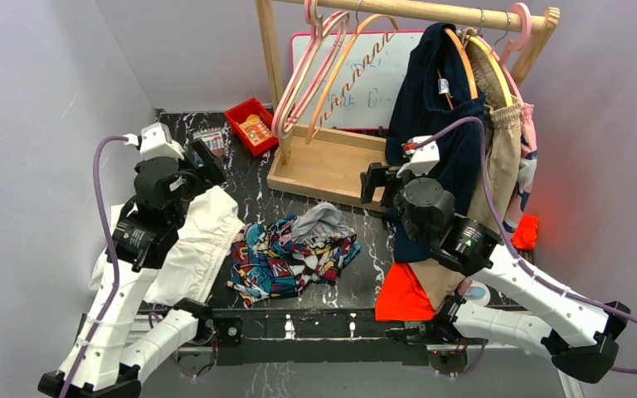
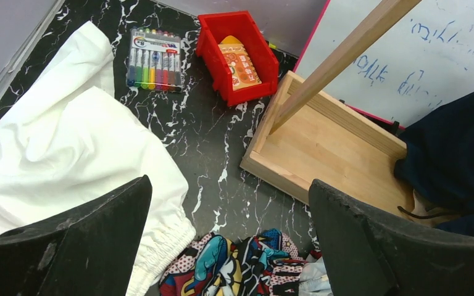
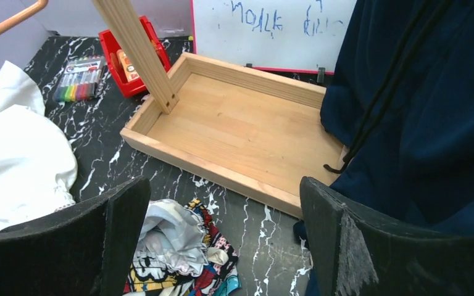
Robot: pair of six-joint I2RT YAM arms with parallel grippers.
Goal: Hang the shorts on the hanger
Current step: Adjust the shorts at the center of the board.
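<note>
L end effector: fingers spread wide, gripping nothing, held over the table. In top view the white cloth lies just at its 6 o'clock. In its wrist view the shorts sit at 6 o'clock btw the fingers, w/ the cloth's hem touching them at 9.

R end effector: also spread wide, empty, hovering by the near edge of the wooden base. Navy garment is just at its 3 o'clock.

Shorts are crumpled in a heap at table centre, at 8 o'clock from the R end effector, 4 o'clock from the L, apart from both, and just at 6 o'clock of the base.

Hanger hangs on the rail at 12 o'clock, well apart from the shorts, w/ pink hangers just at its 9.
</note>
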